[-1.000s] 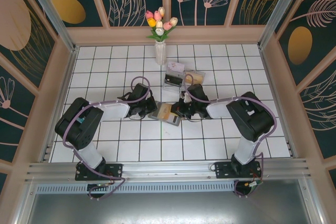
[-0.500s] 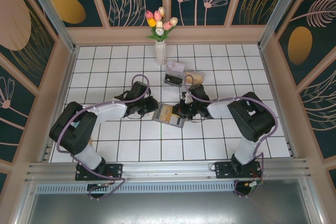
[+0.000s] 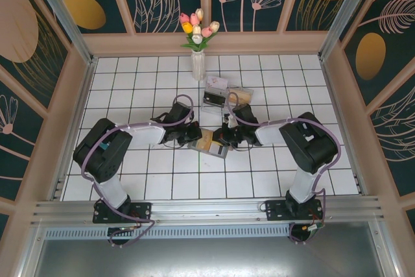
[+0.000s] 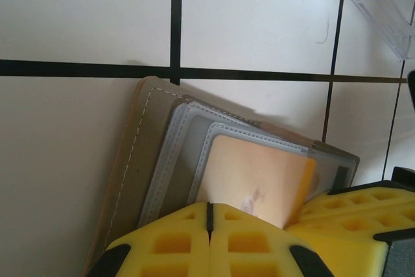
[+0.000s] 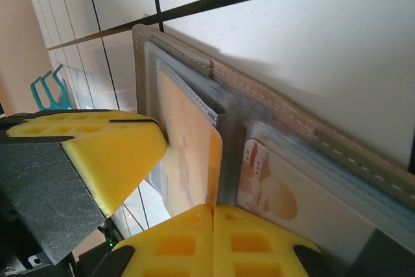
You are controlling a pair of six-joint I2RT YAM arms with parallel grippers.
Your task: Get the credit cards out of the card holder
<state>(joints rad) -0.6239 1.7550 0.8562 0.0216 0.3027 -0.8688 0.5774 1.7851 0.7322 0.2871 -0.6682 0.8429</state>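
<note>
On the white tiled desk [image 3: 130, 76], seen from above, the left arm reaches in from the left of the frame to the open card holder [image 3: 213, 144], which lies at mid-frame. In the left wrist view the left fingers [image 4: 162, 244] are pressed together, pad against pad. They sit at the lower edge of a tan-yellow card [image 4: 259, 173] that pokes from the holder's clear sleeves. I cannot tell whether the card is pinched. A clear tray [image 4: 382, 4] sits in that frame's upper right corner. From the right wrist, a second card [image 5: 272, 196] with a printed design rests in the right-hand pocket. The right fingers [image 5: 259, 251] are likewise closed, and their seam meets the tan-yellow card's corner.
</note>
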